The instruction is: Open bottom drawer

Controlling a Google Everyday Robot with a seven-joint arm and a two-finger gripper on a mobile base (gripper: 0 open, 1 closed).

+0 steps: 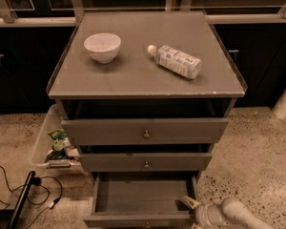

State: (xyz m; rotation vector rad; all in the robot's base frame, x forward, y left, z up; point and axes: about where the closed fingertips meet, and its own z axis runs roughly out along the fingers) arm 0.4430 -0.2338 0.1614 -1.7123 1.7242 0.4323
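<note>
Grey bottom drawer stands pulled open, claw beside its front corner.
</note>
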